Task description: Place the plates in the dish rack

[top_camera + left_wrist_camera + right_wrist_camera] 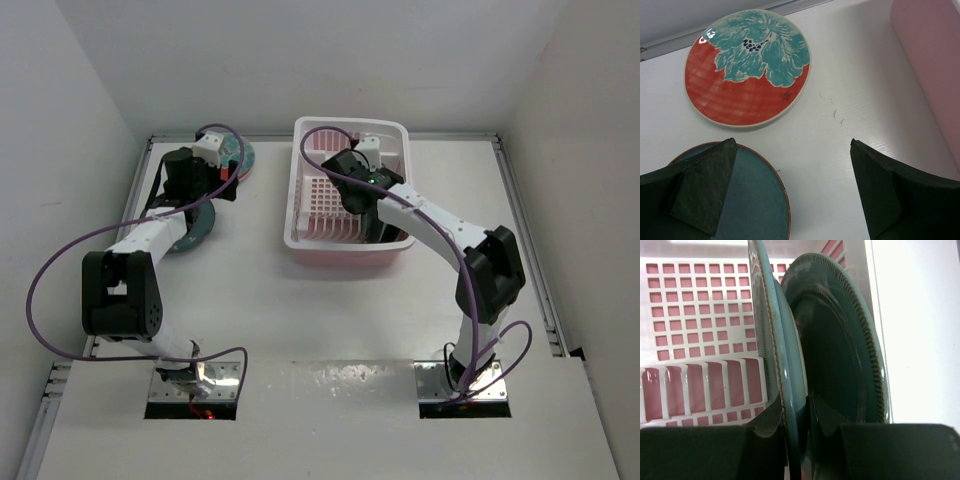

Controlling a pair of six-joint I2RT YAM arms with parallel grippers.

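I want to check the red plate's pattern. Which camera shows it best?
The left wrist view: the red plate lies whole and unobstructed there. The top view shows only part of it, the rest hidden under the left arm. The right wrist view misses it entirely.

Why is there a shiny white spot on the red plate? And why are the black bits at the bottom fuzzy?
Left wrist view: the spot is light glinting off the glossy red plate; the black fingers sit right up against the camera, so they look soft. Right wrist view: the table at right is washed out white.
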